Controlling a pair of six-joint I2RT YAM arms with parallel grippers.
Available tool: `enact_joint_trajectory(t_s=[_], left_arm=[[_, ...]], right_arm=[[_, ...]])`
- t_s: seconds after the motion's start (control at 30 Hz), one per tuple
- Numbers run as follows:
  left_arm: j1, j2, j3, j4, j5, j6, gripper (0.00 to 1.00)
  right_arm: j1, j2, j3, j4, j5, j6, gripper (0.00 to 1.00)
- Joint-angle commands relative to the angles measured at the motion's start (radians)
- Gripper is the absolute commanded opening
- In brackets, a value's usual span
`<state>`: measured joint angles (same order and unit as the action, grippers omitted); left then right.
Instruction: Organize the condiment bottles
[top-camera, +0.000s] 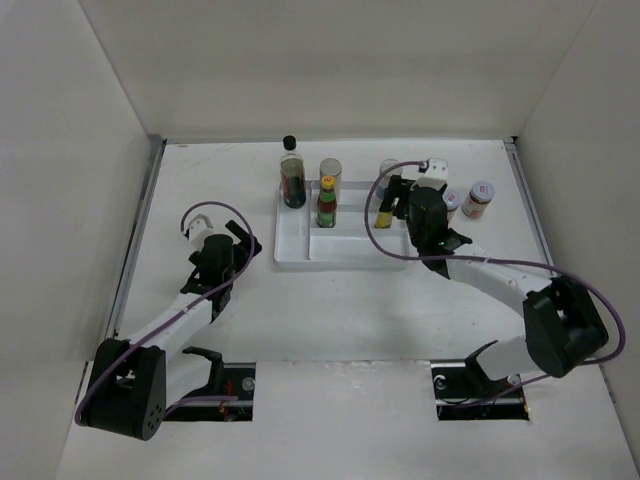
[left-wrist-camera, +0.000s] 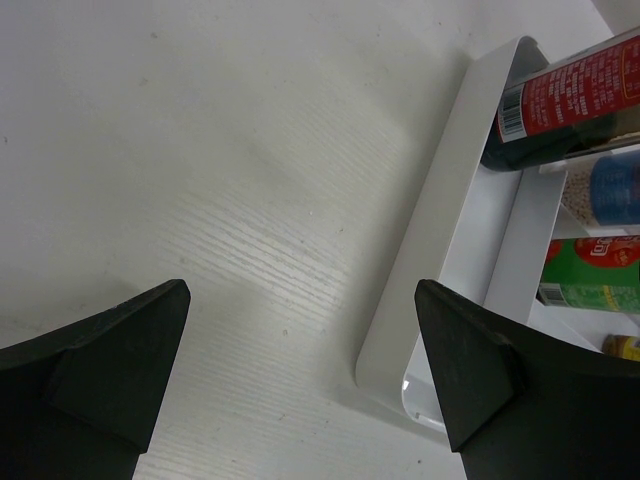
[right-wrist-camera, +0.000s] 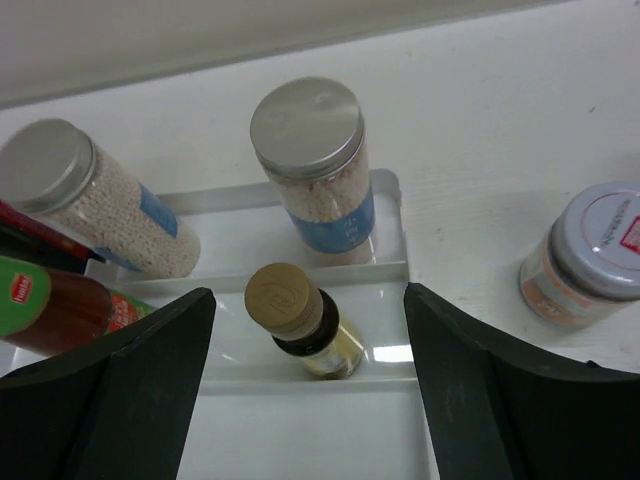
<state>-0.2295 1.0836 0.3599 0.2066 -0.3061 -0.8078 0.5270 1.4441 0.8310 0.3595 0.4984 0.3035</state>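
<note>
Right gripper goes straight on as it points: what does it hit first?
Probably the tiny yellow bottle, upright between the right gripper's open jaws; the silver-lidded jar stands behind it. Depth unclear.

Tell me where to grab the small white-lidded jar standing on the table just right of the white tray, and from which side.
The small round white-lidded jar stands upright, apart from the white divided tray. I'd grip its round body just below the lid, right claw coming down from above.
</note>
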Motion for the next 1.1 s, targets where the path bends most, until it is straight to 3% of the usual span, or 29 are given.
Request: enact_joint_trajectory(t_s=[0.0,0.27,0.57,0.7,0.83,1.0,1.07], left_arm=[[0.008,-0.011,-0.007,0.051,0.012,-0.007,1.0],[0.008,-0.017,-0.016,0.068,0.013,-0.01,1.0],[0.003,-0.005,-0.022,0.089,0.016,-0.01,1.0],[0.005,0.006,-0.016,0.08,0.027,-0.01,1.0],[0.008,0.009,-0.018,0.089,0.025,-0.01,1.0],[0.009,0.004,-0.019,0.089,0.028,-0.01,1.0],[0.008,0.016,-0.016,0.093,0.03,-0.01,1.0]], right_arm=[[-0.069,-0.099,-0.013,0.088,0.06,0.009,0.85],[-0.325,0.05,0.049,-0.031,0.063,0.039,0.92],[-0.381,0.185,0.143,-0.109,-0.056,0.052,0.93],[-0.387,0.255,0.186,-0.106,-0.089,0.069,0.88],[-0.387,0.297,0.2,-0.111,-0.096,0.085,0.75],[-0.382,0.3,0.192,-0.12,-0.081,0.086,0.72],[-0.382,0.294,0.191,-0.131,-0.081,0.086,0.65]])
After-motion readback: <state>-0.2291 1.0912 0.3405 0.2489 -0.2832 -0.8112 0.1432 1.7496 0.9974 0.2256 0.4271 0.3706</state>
